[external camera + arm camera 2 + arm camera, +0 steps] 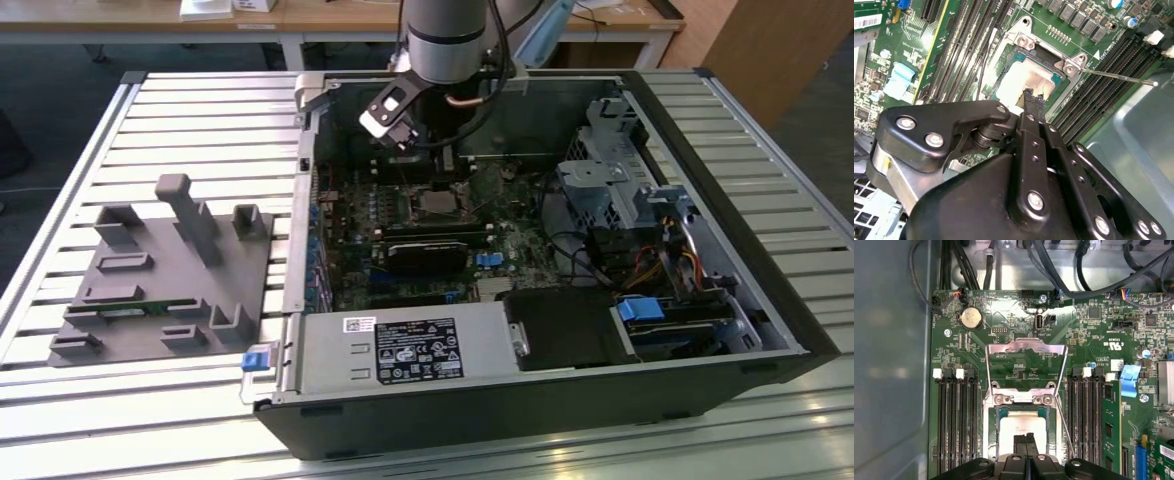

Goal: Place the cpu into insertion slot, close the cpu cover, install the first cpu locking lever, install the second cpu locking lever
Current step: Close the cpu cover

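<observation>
Exterior view: the pincer [445, 172] hangs inside the open computer case [534, 415] on the table [200, 110], with the insertion slot [441, 205] close at its 6 o'clock. In the first wrist view the cpu [1009, 432] lies in the slot, so placement reads as done. The cpu cover [1026, 346] stands flipped up and a locking lever [1119, 76] stands free, so the cover and both levers are not yet secured. The pincer's fingers meet, empty, just above the cpu face.
</observation>
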